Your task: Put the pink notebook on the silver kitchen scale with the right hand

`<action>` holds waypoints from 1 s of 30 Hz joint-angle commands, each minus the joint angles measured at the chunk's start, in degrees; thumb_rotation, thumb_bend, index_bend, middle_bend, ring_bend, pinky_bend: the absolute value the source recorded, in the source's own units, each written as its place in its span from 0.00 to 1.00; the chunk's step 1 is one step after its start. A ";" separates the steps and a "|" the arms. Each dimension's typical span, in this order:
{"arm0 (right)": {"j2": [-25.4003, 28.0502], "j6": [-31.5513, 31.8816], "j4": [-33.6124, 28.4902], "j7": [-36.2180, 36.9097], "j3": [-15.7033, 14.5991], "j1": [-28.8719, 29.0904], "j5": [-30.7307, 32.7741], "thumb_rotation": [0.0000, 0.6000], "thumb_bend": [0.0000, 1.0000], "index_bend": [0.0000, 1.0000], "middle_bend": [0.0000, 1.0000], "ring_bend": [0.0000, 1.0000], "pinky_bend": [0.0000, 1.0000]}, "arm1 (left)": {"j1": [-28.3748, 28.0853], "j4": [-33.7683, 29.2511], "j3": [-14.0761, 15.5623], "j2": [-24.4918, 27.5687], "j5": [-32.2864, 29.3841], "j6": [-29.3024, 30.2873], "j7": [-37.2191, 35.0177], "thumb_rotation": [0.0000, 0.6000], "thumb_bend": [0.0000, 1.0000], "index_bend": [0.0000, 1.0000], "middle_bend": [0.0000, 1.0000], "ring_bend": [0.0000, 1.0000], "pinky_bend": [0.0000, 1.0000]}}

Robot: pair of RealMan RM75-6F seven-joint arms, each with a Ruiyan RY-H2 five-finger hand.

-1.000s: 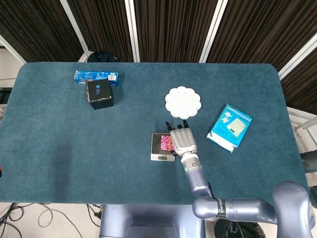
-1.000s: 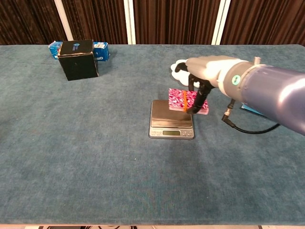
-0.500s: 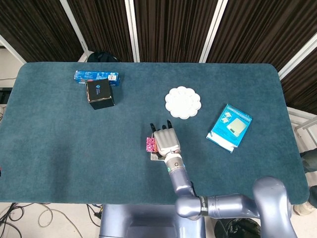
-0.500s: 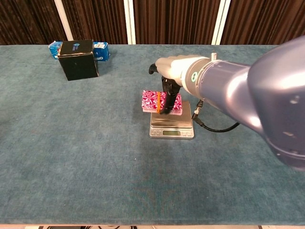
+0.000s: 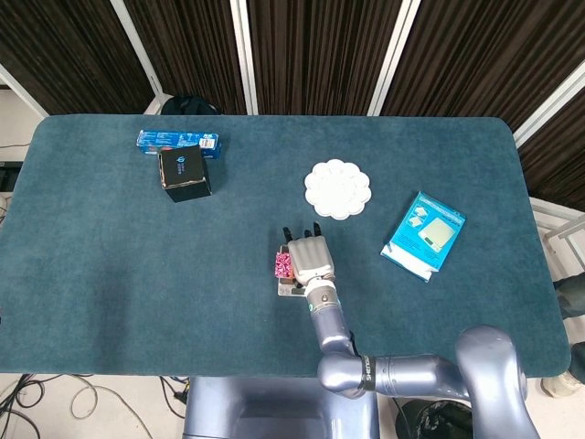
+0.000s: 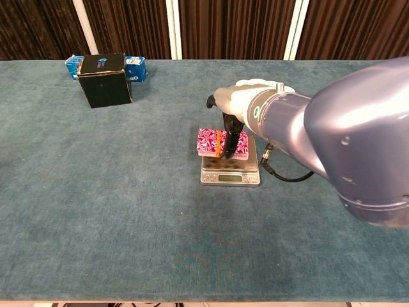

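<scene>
The pink patterned notebook [image 6: 213, 142] with an orange band hangs level just above the silver kitchen scale [image 6: 230, 174], overhanging its left edge. My right hand [image 6: 239, 109] grips the notebook from its right side, hand pointing nearly level. In the head view the right hand [image 5: 311, 260] covers most of the scale [image 5: 290, 290], and only the notebook's left end [image 5: 283, 265] shows. Whether the notebook touches the scale's platform I cannot tell. The left hand appears in neither view.
A white flower-shaped plate [image 5: 337, 189] lies behind the scale. A light-blue scale box [image 5: 423, 234] lies to the right. A black box [image 5: 185, 173] and a blue carton [image 5: 179, 141] stand at the far left.
The right hand carried the notebook left past the scale's left edge, then back slightly right. It sits lower over the scale now than a second ago.
</scene>
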 commanded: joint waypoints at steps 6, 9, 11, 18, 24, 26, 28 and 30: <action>-0.32 0.04 0.74 -0.35 -0.05 0.37 1.44 1.00 0.35 0.02 0.25 0.09 0.00 | 0.07 -0.06 0.01 0.01 -0.06 0.08 0.01 1.00 0.67 0.09 0.00 0.00 0.00; -0.38 0.32 0.92 -0.42 0.31 0.50 2.19 1.00 0.35 0.01 0.18 0.05 0.00 | 0.11 -0.05 -0.02 0.03 -0.11 0.13 -0.06 1.00 0.67 0.09 0.00 0.00 0.00; -0.02 0.41 0.57 -1.51 0.36 0.69 3.64 1.00 0.35 0.00 0.14 0.02 0.00 | 0.14 -0.10 -0.04 0.07 -0.20 0.10 -0.16 1.00 0.67 0.09 0.00 0.00 0.00; 3.83 1.57 -6.84 -0.68 1.65 -0.27 3.52 1.00 0.35 0.00 0.10 0.00 0.00 | 0.17 -0.15 -0.09 0.18 -0.27 0.09 -0.31 1.00 0.67 0.09 0.00 0.00 0.00; 11.70 6.45 -19.01 2.91 -0.32 -4.98 -4.13 1.00 0.35 0.00 0.09 0.00 0.00 | 0.13 -0.05 -0.15 0.20 -0.37 0.01 -0.42 1.00 0.67 0.09 0.00 0.00 0.00; 15.02 8.23 -23.39 4.79 -1.87 -7.50 -7.80 1.00 0.35 0.00 0.08 0.00 0.00 | 0.10 -0.02 -0.11 0.17 -0.24 0.02 -0.32 1.00 0.67 0.09 0.00 0.00 0.00; 18.74 9.65 -27.66 7.52 -4.34 -10.75 -12.64 1.00 0.35 0.00 0.06 0.00 0.00 | 0.09 -0.03 -0.08 0.11 -0.12 0.09 -0.21 1.00 0.67 0.09 0.00 0.00 0.00; 22.96 9.19 -31.51 11.62 -8.04 -14.68 -18.23 1.00 0.35 0.00 0.04 0.00 0.00 | 0.11 -0.15 -0.05 0.05 -0.04 0.18 -0.11 1.00 0.67 0.09 0.00 0.00 0.00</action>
